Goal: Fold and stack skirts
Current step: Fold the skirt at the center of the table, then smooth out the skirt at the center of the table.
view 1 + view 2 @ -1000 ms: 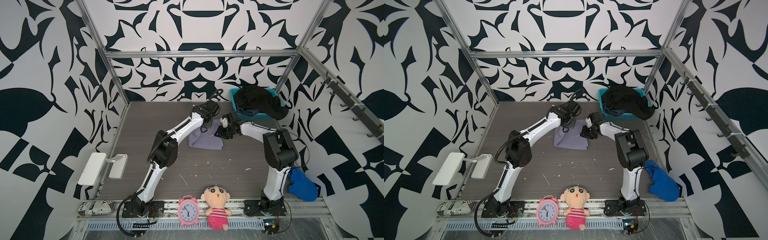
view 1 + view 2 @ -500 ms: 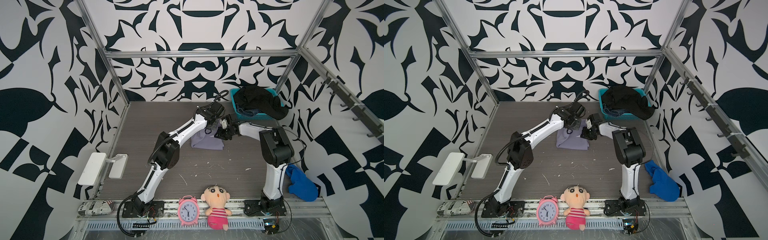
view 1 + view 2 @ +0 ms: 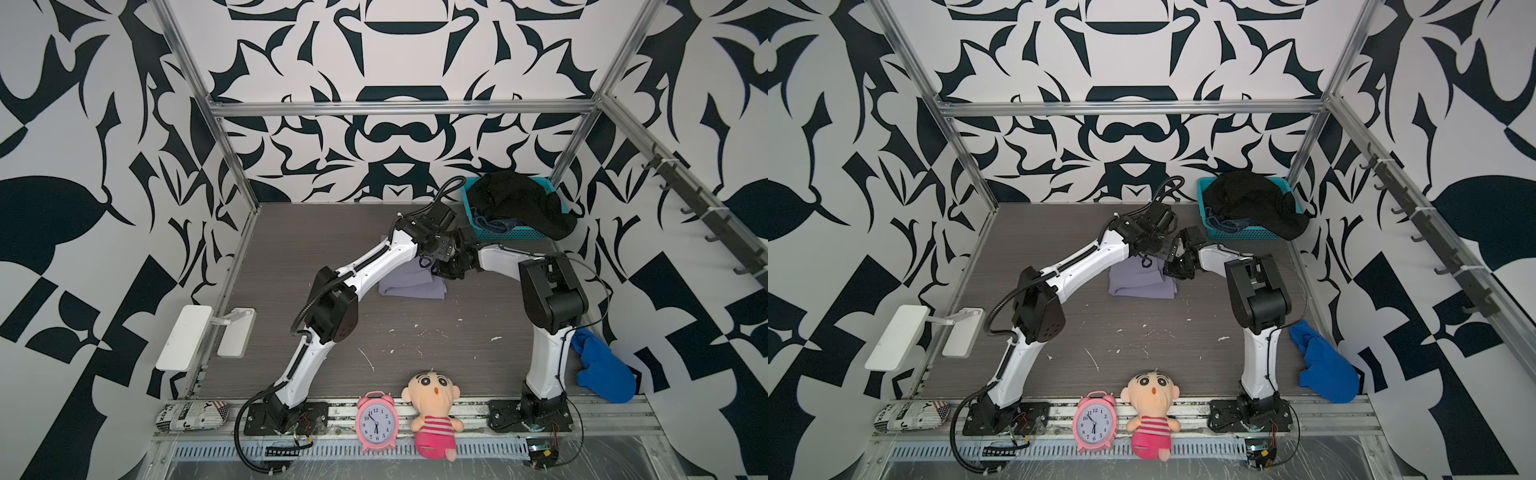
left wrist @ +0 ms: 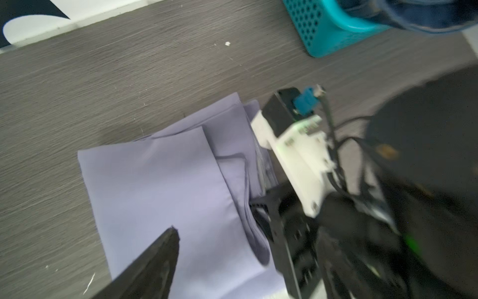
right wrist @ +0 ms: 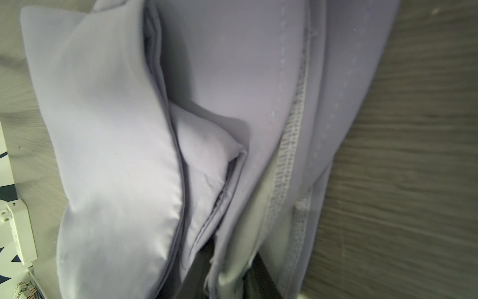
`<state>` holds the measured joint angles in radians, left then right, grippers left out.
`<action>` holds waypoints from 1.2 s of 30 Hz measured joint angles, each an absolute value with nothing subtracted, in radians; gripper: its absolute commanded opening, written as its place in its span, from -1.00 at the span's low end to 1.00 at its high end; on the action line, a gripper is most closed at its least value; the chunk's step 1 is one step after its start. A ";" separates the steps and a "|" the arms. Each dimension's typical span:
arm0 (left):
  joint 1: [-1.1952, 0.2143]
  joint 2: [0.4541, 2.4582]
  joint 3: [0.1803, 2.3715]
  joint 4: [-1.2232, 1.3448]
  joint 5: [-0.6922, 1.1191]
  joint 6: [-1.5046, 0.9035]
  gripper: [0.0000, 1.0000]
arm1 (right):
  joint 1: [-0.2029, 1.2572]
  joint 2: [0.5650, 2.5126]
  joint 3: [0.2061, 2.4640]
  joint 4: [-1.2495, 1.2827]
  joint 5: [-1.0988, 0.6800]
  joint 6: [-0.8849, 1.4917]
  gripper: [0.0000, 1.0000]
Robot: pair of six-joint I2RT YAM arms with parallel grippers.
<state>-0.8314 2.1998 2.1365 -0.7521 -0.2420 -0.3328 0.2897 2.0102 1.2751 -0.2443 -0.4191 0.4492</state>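
My right gripper (image 3: 448, 271) pinches the right edge of the lavender skirt (image 3: 411, 286); in the right wrist view its layers run down between my two fingers. My left gripper (image 3: 440, 251) hangs just above the same skirt. One finger (image 4: 155, 261) shows over the cloth and its partner is hidden, so those jaws look spread, I think, with nothing between them. The skirt lies folded on the table (image 3: 332, 249), between my arms. I count three skirts: one lavender, one black skirt (image 3: 519, 203) draped over the teal basket (image 3: 503, 235), and one denim skirt (image 3: 494, 224) inside it.
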 measured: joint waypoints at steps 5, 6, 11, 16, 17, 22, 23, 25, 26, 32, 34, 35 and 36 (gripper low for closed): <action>-0.777 1.926 1.873 -0.607 -0.192 -0.360 0.40 | 0.281 2.002 1.265 -0.244 -0.426 0.445 -0.49; -0.747 1.883 1.828 -0.581 -0.178 -0.375 0.33 | 0.281 1.999 1.261 -0.246 -0.427 0.445 -0.49; -0.556 1.841 1.700 -0.491 -0.159 -0.419 0.18 | 0.273 1.932 1.232 -0.295 -0.423 0.442 -0.39; -0.546 1.971 1.649 -0.471 -0.157 -0.420 -0.09 | 0.260 1.813 1.229 -0.348 -0.411 0.434 -0.38; -0.562 1.996 1.642 -0.469 -0.155 -0.417 -0.17 | 0.258 1.791 1.229 -0.353 -0.410 0.432 -0.40; -0.655 2.075 1.633 -0.452 -0.163 -0.400 -0.38 | 0.257 1.736 1.237 -0.371 -0.424 0.428 -0.68; -0.672 2.079 1.626 -0.440 -0.164 -0.400 -0.41 | 0.257 1.736 1.239 -0.368 -0.435 0.432 -0.73; -0.698 2.079 1.604 -0.412 -0.164 -0.400 -0.45 | 0.257 1.743 1.240 -0.357 -0.468 0.444 -0.79; -0.703 2.079 1.590 -0.395 -0.163 -0.401 -0.46 | 0.259 1.751 1.242 -0.347 -0.487 0.451 -0.80; -0.697 2.079 1.439 -0.297 -0.162 -0.429 -0.53 | 0.294 1.864 1.261 -0.255 -0.568 0.499 -0.81; -0.695 2.075 1.412 -0.264 -0.159 -0.436 -0.54 | 0.303 1.905 1.262 -0.224 -0.585 0.517 -0.82; -0.695 2.070 1.406 -0.248 -0.158 -0.441 -0.54 | 0.308 1.927 1.266 -0.213 -0.591 0.524 -0.81; -0.695 2.068 1.399 -0.235 -0.157 -0.444 -0.54 | 0.312 1.945 1.271 -0.207 -0.594 0.529 -0.82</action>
